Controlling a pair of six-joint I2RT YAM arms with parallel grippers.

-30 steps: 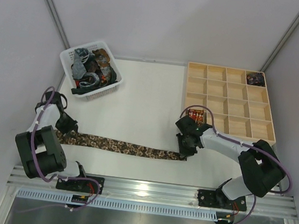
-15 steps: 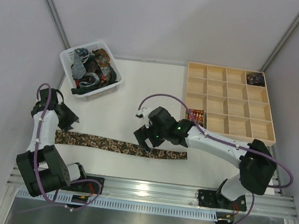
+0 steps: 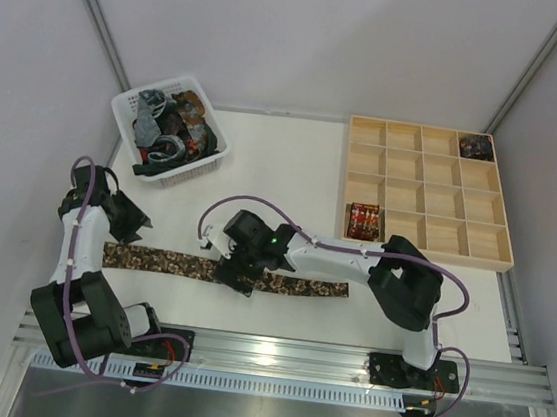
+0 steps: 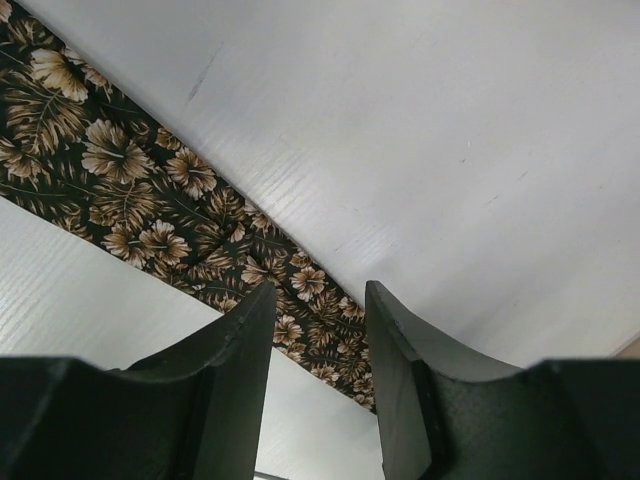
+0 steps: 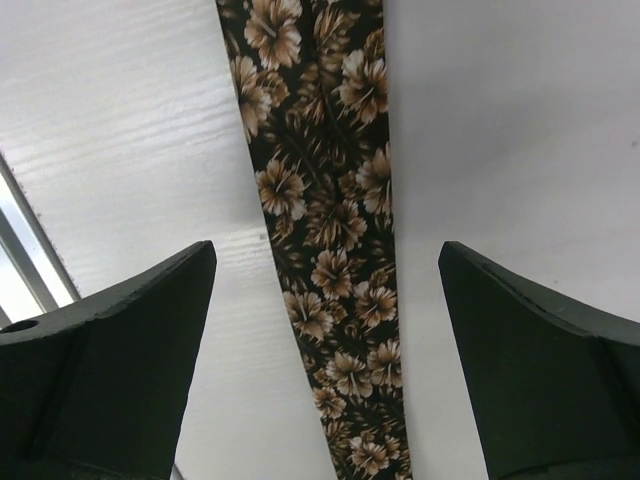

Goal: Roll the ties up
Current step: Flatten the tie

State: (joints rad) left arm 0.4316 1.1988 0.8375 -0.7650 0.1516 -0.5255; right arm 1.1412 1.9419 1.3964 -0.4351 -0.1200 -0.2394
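On surface, near edge: brown floral tie (image 3: 172, 262) lies flat and unrolled, stretched L–R in front of both arm bases.
L gripper (image 3: 136, 224): part open, narrow gap betw fingers (image 4: 230, 380), nothing held; sits just behind tie's L end, not touching it.
L wrist view: L gripper (image 4: 318, 300) is above surface; brown floral tie (image 4: 150, 200) runs diagonally beyond the fingers, flat on the white sheet.
R gripper (image 3: 234, 276): jaws spread wide, empty; sits over tie's mid stretch.
R wrist view: R gripper (image 5: 325, 255) straddles brown floral tie (image 5: 330, 230), one finger (image 5: 130, 340) each side of the strip; contact w/ fabric can't be told.
Basket (image 3: 124, 108): white, back L of surface; holds tangled heap of other ties (image 3: 167, 130), grey, red, dark.
Tray (image 3: 425, 247): wooden grid, back R; red patterned rolled tie (image 3: 364, 220) in front-L compartment; dark bundle (image 3: 477, 146) in back-R compartment, too small to tell more.
Surface (image 3: 283, 169): white, flat.
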